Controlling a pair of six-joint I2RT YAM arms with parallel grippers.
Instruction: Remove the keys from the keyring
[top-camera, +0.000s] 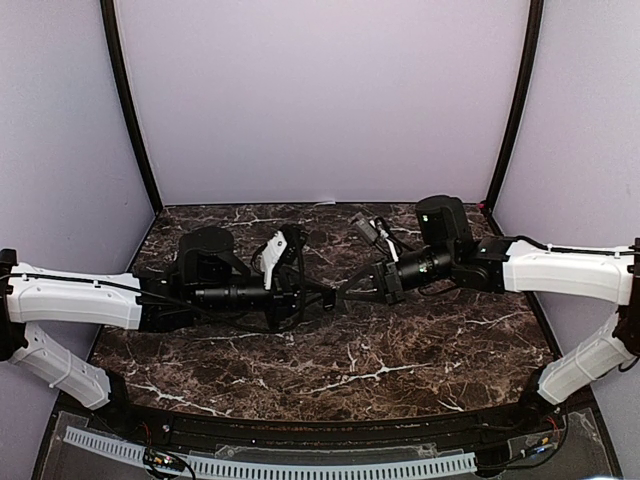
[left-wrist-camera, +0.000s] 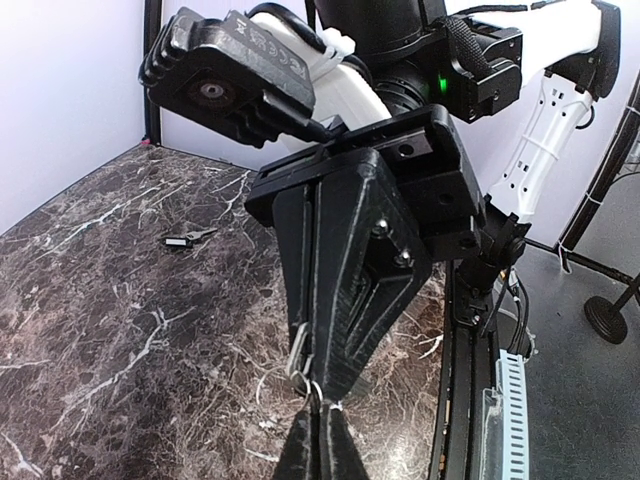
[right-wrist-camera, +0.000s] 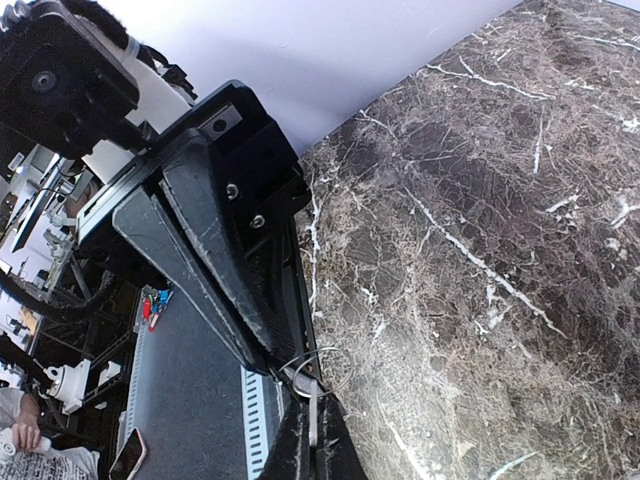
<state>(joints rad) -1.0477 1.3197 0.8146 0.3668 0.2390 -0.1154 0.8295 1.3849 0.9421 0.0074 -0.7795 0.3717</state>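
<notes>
Both grippers meet tip to tip above the middle of the marble table. My left gripper is shut on the thin wire keyring. My right gripper is shut on a silvery key, whose flat metal shows beside its fingers as a bright strip, the key, still threaded on the ring. Another key, dark-headed with a silvery blade, lies loose on the table far from both grippers. The left fingers come in from the upper left of the right wrist view.
A black rail and a white slotted cable strip run along the table's near edge. Lilac walls and black corner posts close in the back and sides. Both arms stretch low across the table from left and right.
</notes>
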